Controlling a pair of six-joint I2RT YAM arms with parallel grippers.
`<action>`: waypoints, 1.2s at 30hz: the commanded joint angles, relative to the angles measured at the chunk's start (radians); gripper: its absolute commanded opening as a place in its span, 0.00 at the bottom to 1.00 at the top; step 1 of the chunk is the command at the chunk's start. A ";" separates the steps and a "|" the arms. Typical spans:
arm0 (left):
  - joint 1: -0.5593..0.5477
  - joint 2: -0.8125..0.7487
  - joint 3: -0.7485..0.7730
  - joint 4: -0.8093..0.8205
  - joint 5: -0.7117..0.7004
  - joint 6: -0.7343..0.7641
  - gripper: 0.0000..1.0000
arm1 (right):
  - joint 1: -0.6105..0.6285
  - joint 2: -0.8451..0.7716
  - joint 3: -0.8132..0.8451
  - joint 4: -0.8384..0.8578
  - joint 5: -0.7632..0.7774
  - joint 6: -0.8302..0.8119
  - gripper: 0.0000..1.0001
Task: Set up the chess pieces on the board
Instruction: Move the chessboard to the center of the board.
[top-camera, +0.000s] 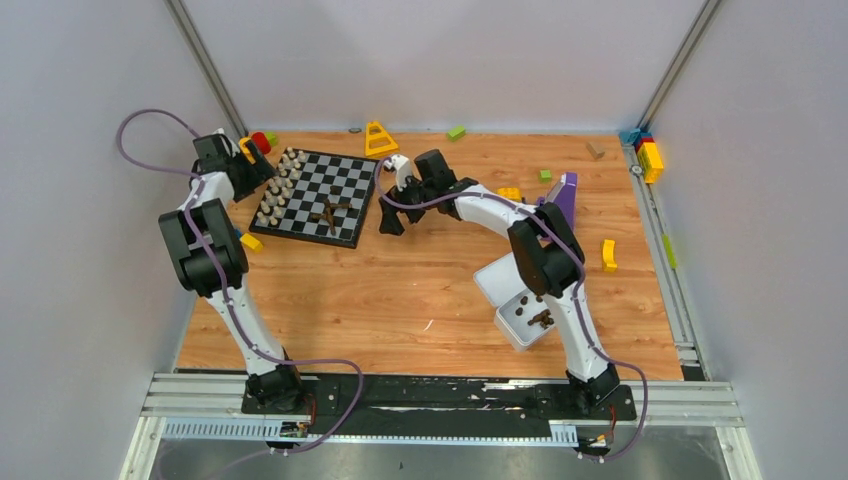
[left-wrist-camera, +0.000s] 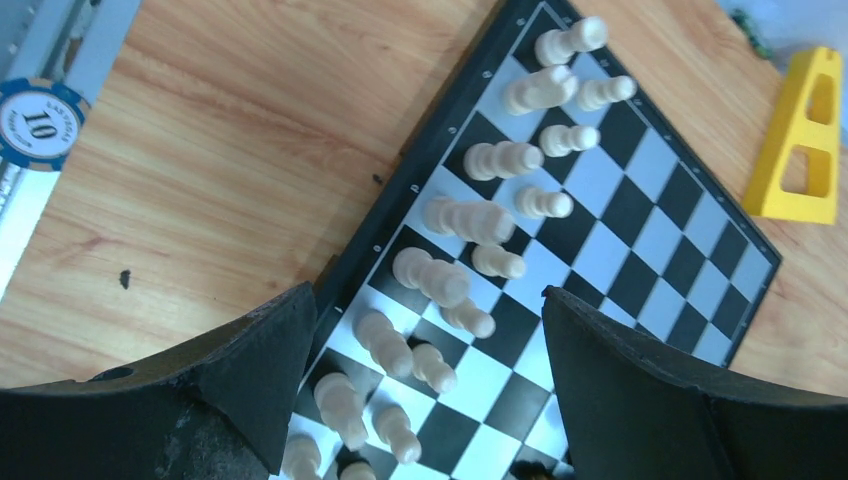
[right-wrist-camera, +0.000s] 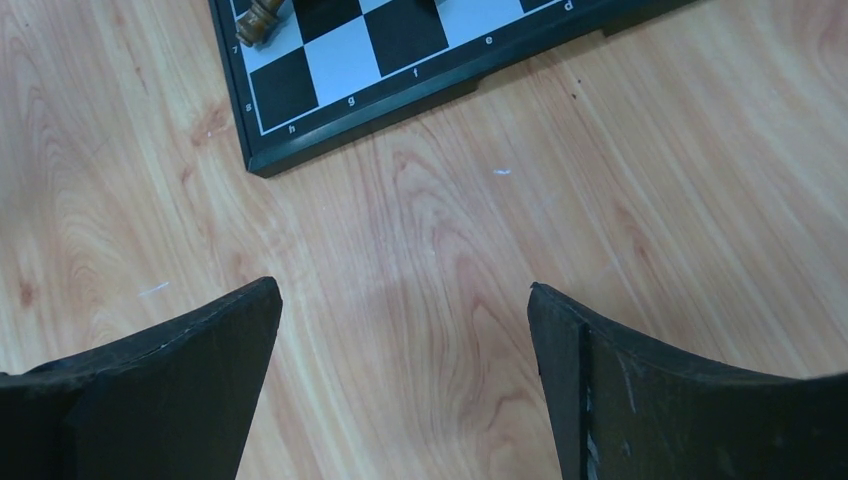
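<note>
Currently, cream pieces (left-wrist-camera: 470, 215) upright along board (left-wrist-camera: 640, 190) edge, dark pieces (top-camera: 330, 213) toppled, left gripper (left-wrist-camera: 424, 300), right gripper (right-wrist-camera: 402, 290) apart.

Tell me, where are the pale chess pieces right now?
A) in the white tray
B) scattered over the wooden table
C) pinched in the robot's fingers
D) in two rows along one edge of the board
D: the pale chess pieces stand in two rows along the left edge of the board; the white tray holds only dark pieces.
</note>
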 joint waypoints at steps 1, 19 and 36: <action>0.015 0.050 0.037 0.076 -0.022 -0.080 0.91 | 0.028 0.073 0.130 -0.021 -0.031 -0.014 0.95; 0.072 0.214 0.080 0.120 0.189 -0.174 0.94 | 0.084 0.194 0.263 -0.081 0.005 -0.048 0.93; 0.072 0.169 0.074 0.132 0.306 -0.100 0.99 | 0.087 0.209 0.293 -0.106 0.010 -0.055 0.94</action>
